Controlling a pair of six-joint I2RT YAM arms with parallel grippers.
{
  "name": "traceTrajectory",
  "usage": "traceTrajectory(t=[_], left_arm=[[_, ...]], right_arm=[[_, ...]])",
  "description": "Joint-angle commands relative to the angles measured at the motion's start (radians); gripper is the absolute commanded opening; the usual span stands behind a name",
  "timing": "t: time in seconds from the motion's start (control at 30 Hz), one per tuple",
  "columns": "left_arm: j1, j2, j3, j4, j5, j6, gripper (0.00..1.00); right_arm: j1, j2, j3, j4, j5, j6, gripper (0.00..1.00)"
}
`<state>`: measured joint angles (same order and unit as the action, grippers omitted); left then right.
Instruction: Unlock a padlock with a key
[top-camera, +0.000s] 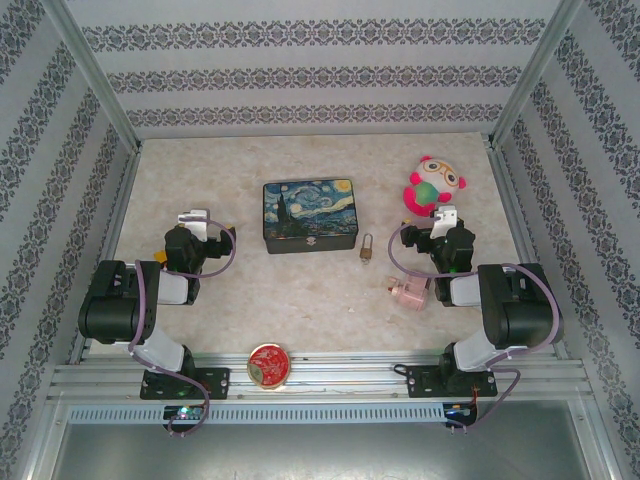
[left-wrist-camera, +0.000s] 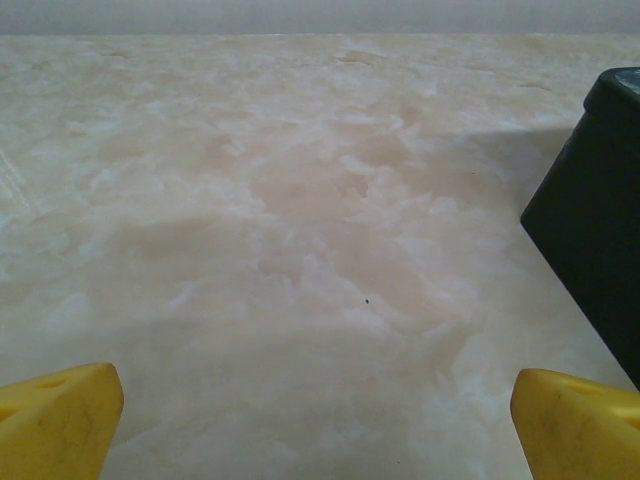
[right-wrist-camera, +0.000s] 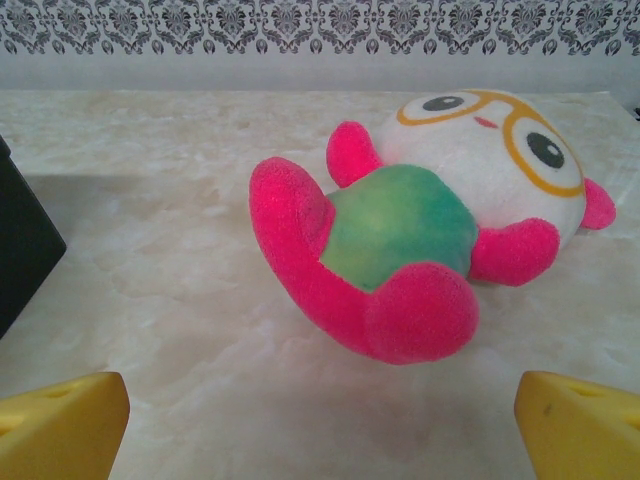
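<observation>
Right end effector (right-wrist-camera: 320, 428) faces plush toy (right-wrist-camera: 430, 220); padlock (top-camera: 367, 250) sits beside painted box (top-camera: 309, 215).

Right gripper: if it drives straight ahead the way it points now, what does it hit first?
Most likely the plush toy, lying dead ahead of the open right gripper, a pink foot nearest. The stretch between looks free, but depth is hard to judge.

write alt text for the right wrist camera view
A pink and green plush toy with round glasses lies on a pale marble table. The right hand is open, its yellow fingertips in the bottom corners.
</observation>
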<state>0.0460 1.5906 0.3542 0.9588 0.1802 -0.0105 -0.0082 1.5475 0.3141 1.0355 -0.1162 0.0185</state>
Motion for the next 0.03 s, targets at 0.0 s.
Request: traceTrajectory(t=[0.0], left_arm=[[0.006,0.002,-0.004,0.063,0.017,0.010,0.99]], right_arm=[[0.011,-0.016,0.004,0.006,0.008,-0.016,0.98]])
